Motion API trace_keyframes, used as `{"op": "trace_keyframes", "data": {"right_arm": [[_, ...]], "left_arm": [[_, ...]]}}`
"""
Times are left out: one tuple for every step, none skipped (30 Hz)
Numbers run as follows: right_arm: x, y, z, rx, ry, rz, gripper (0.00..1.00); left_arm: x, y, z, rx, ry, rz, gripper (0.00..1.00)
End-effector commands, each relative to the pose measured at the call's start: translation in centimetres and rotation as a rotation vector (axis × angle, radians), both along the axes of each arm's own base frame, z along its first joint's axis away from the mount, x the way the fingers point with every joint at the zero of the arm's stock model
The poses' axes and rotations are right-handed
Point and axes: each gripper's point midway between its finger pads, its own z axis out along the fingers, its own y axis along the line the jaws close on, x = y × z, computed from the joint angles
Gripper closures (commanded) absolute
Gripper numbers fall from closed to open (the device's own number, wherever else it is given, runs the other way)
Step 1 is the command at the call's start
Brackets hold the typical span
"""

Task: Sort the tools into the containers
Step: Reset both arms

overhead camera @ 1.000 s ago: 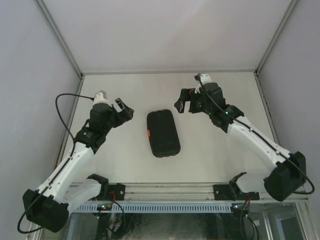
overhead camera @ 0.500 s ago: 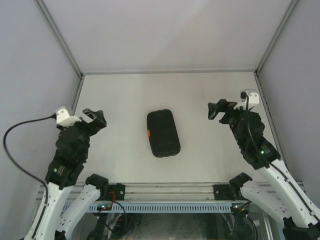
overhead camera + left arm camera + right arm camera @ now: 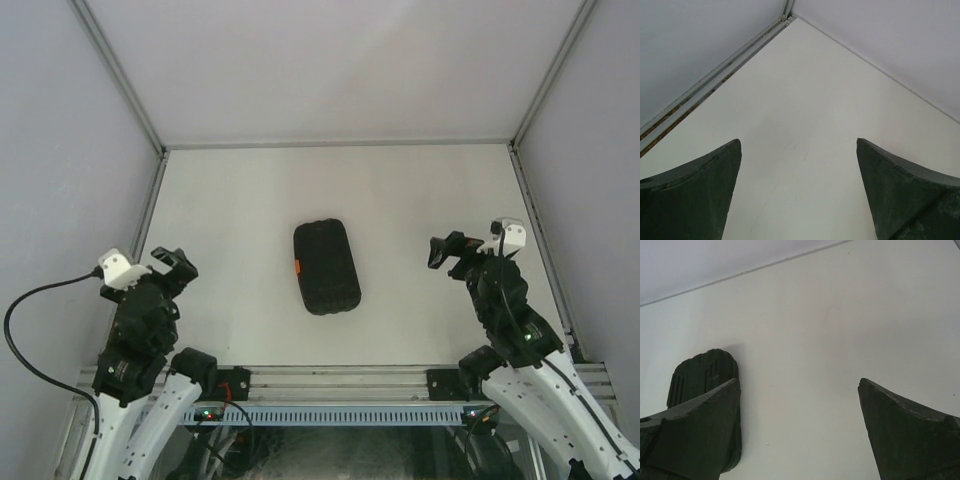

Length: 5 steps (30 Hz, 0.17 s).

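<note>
White tabletop (image 3: 400,200), pale grey walls (image 3: 60,150) on three sides, aluminium rails along the edges, so a pretty plain setup. Left gripper (image 3: 174,263) hangs close to its own base by the left wall. Its fingers are spread wide with nothing between them, and its wrist cam just shows two dark fingers (image 3: 695,190) framing bare table and the rail (image 3: 715,80) running to the far corner. Right gripper (image 3: 449,249) does the mirror thing on the other side, jaws wide apart too and holding nothing.

The black tool case (image 3: 326,266) lies flat and closed between the two grippers, well apart from both. It's off to the right of the left gripper and to the left of the right one, roughly level with them. Its orange latch (image 3: 298,267) is on the long side facing the left gripper. On the right wrist cam the case pokes out from behind the left-hand finger (image 3: 695,435) with its ribbed lid showing. Can't tell for sure from that view alone, but the overhead shows clear table between them.
</note>
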Motion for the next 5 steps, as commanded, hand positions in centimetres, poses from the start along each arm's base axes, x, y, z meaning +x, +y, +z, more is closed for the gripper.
{"op": "trace_keyframes", "data": {"right_arm": [[0.0, -0.37, 0.49, 0.041, -0.021, -0.034, 0.0], [0.04, -0.34, 0.4, 0.042, -0.02, -0.034, 0.0], [0.07, -0.33, 0.36, 0.043, -0.021, -0.035, 0.0], [0.1, -0.31, 0.32, 0.044, -0.02, -0.035, 0.0], [0.15, -0.31, 0.36, 0.045, -0.022, -0.036, 0.0]], "left_arm": [[-0.26, 0.25, -0.42, -0.035, -0.02, 0.024, 0.0], [-0.28, 0.31, -0.47, -0.032, -0.018, 0.027, 0.0], [-0.31, 0.39, -0.49, -0.028, -0.015, 0.031, 0.0], [-0.36, 0.48, -0.52, -0.025, -0.012, 0.035, 0.0], [-0.37, 0.54, -0.54, -0.023, -0.009, 0.038, 0.0]]}}
